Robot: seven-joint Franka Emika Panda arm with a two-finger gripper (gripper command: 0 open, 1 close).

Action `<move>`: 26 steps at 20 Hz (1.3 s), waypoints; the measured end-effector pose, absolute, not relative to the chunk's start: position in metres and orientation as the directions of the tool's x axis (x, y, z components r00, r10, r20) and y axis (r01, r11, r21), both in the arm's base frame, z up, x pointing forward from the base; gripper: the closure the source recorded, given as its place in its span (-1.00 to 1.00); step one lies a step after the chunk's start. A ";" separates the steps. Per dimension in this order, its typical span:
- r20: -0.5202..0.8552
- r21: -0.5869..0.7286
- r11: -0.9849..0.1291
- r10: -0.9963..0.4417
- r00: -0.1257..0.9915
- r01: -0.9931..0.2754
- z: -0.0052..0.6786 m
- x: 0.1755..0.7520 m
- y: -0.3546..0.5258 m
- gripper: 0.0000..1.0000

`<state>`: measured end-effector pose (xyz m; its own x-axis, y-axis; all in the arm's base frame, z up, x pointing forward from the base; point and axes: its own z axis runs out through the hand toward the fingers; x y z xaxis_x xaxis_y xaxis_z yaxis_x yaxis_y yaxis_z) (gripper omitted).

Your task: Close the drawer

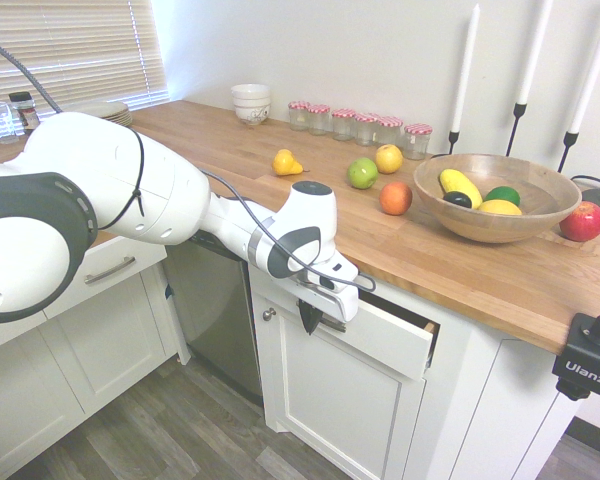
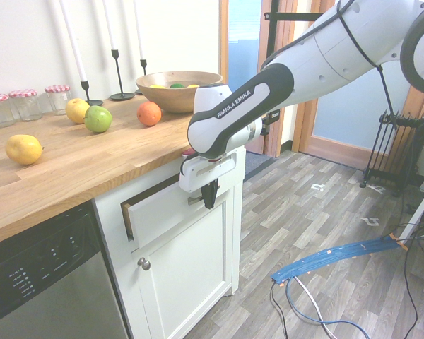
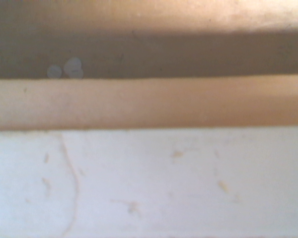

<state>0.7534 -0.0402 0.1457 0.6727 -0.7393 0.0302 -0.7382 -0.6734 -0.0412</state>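
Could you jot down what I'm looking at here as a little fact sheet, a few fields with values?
Place: kitchen, wooden countertop
Drawer: partly open under the counter
Gripper: shut, pointing down in front of the drawer's white front
On the counter: wooden bowl with fruit, loose fruit, a row of jars, tall candles
Job left: drawer not yet pushed shut

Exterior views bright, evenly lit; daylight through window blinds (image 1: pixel 75 50). Wide-angle bending at edges. Wrist view soft, out of focus, dark shadow band.
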 end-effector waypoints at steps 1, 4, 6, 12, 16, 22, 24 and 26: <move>0.030 -0.041 -0.673 -0.739 0.673 -0.738 0.146 0.753 -0.040 -1.00; 0.028 -0.039 -0.673 -0.740 0.673 -0.739 0.146 0.753 -0.040 -1.00; 0.028 -0.039 -0.672 -0.740 0.672 -0.739 0.146 0.753 -0.040 -1.00; 0.037 -0.048 -0.670 -0.743 0.669 -0.741 0.147 0.752 -0.038 -1.00; 0.059 -0.073 -0.663 -0.748 0.661 -0.745 0.163 0.742 -0.030 -1.00; 0.053 -0.075 -0.647 -0.763 0.645 -0.759 0.180 0.702 -0.031 -1.00; 0.047 -0.073 -0.641 -0.768 0.639 -0.764 0.185 0.685 -0.033 -1.00; 0.035 -0.066 -0.637 -0.771 0.636 -0.768 0.193 0.667 -0.033 -1.00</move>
<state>0.6668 -0.0329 0.1926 0.6364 -0.7706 0.0355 -0.7679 -0.6372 -0.0660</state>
